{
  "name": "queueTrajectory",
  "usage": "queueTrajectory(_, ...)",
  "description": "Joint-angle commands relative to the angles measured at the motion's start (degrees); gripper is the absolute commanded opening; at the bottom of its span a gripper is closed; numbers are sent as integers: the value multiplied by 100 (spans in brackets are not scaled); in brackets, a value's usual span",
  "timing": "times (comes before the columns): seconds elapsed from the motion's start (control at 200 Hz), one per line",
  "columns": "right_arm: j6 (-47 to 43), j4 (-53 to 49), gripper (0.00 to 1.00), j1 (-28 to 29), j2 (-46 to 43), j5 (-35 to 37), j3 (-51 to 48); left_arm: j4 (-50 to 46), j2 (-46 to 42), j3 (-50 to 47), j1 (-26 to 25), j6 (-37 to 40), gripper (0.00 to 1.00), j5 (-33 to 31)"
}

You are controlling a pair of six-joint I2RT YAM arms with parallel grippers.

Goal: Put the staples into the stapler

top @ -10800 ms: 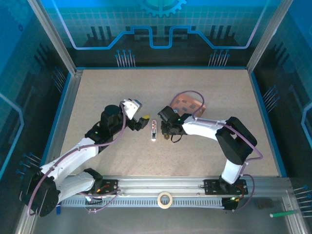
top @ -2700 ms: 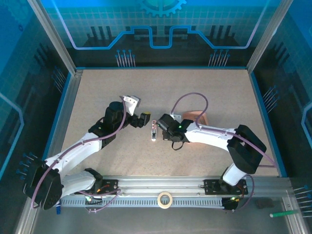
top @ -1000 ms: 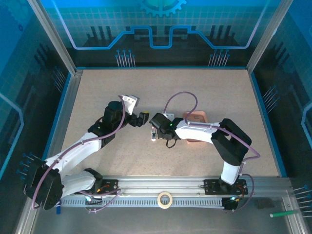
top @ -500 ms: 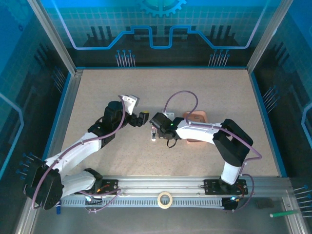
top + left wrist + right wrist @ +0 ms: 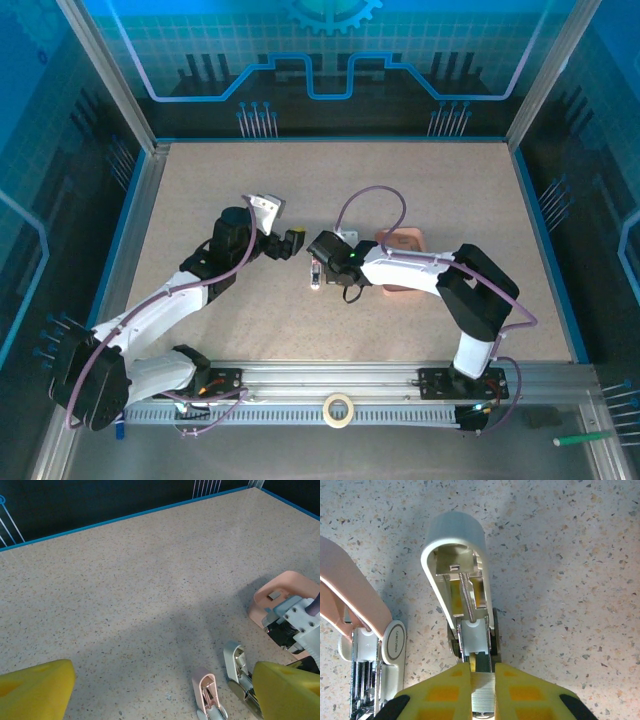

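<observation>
Worktop (image 5: 230, 190): speckled beige surface carrying all the items listed below.

Stapler (image 5: 316, 274): lies near the middle of the worktop and is hinged open. In the right wrist view it is white with a bare spring along its channel, and lies next to a separate pink stapler. In the left wrist view (image 5: 209, 692) it sits low in the frame, between the yellow fingers and nearer the right-hand one.

Staple strip (image 5: 482, 696): small grey metal block pinched between the yellow pads, its front end at the near end of the stapler's white channel.

Right end effector (image 5: 482, 672): closed on the staple strip, pointing along the white stapler. From above (image 5: 322, 262) it sits just at the stapler's right side.

Right arm, pose: the elbow is folded well to the right of the stapler. The forearm runs leftward toward the stapler, passing over the tray, with the wrist tipped down at the stapler.

Left end effector (image 5: 160, 686): fingers spread wide and holding nothing. From above (image 5: 291, 243) it is just left of the stapler's far end, not touching it.

Left arm, pose: stretched diagonally from its base toward the stapler, with the wrist bent and aimed at it.

Tray (image 5: 405, 238): shallow and pink, to the right of the stapler, partly under the right forearm.

Spare staple strip (image 5: 274, 596): tiny grey piece lying inside the tray (image 5: 300, 582).
</observation>
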Motion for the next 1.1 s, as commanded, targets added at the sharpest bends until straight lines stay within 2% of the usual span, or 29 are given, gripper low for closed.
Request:
queueTrajectory(0.0,18,-49,14,-18,145,-4,111,-25,-33,136,42,22,92,59)
queueTrajectory(0.535,14,-21,14,-18,190,-106,122,-26,-43,133,38,25,92,66)
queueTrajectory(0.825,-22,7,14,26,-90,110,129,-29,-43,133,38,22,92,84)
queueTrajectory(1.096,-11,-23,14,26,74,59,121,-31,-51,136,38,22,92,83)
